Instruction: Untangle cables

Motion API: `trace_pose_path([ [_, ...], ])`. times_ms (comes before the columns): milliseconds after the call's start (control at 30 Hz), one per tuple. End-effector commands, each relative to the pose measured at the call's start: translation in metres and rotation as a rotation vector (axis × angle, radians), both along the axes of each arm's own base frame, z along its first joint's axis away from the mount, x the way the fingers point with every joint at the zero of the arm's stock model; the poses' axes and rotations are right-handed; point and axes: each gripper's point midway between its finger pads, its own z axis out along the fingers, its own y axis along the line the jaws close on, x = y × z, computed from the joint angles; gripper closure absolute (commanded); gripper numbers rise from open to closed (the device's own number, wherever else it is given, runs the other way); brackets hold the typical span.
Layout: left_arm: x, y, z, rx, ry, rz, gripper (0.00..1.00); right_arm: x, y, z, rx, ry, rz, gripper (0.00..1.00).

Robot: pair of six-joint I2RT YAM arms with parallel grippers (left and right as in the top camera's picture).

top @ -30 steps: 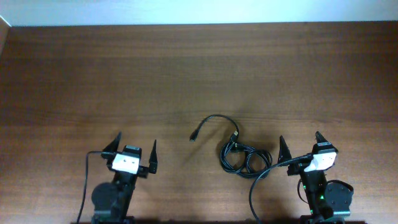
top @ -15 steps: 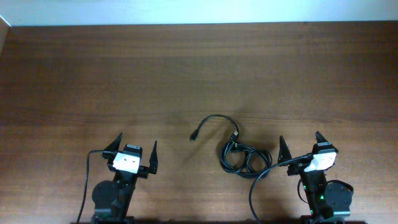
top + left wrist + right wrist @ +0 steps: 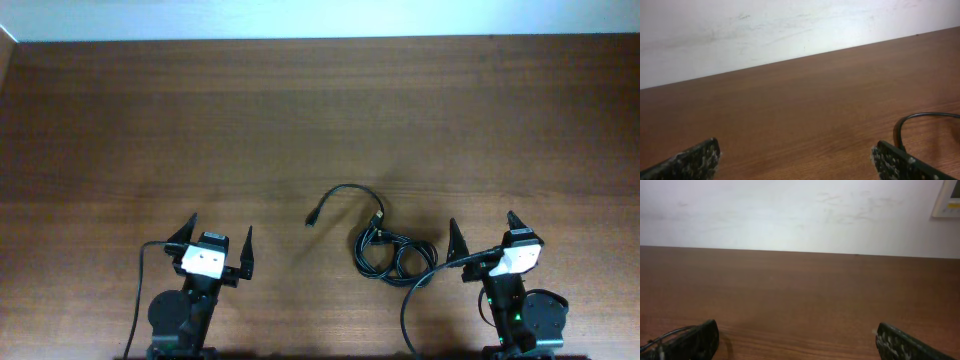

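Cables (image 3: pixel 385 250) unmoved, tangled near the counter's (image 3: pixel 300 110) robot-side edge; left claw (image 3: pixel 219 228) and right claw (image 3: pixel 482 222) both open, empty, unmoved: untangling not begun.

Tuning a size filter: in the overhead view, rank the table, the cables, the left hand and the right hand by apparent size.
1. table
2. cables, spread wider than either hand
3. left hand and right hand: look alike, so not ranked
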Motion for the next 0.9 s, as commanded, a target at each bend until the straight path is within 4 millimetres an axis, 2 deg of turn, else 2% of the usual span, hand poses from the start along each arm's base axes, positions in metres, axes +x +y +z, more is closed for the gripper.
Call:
trace_pose_path([
  [0, 0.000, -0.001, 0.000, 0.003, -0.002, -0.011, 0.01, -0.001, 0.002, -0.002, -0.004, 0.002, 0.008, 0.01],
  [333, 0.000, -0.001, 0.002, 0.002, -0.010, -0.012, 0.01, -0.001, 0.002, -0.002, -0.004, 0.002, 0.008, 0.01],
  [633, -0.017, -0.002, 0.034, 0.002, 0.064, -0.018, 0.01, -0.001, 0.002, -0.002, -0.004, 0.002, 0.008, 0.01],
  [867, -0.015, -0.002, 0.039, 0.008, 0.137, -0.020, 0.01, -0.001, 0.002, -0.002, -0.004, 0.002, 0.008, 0.01],
])
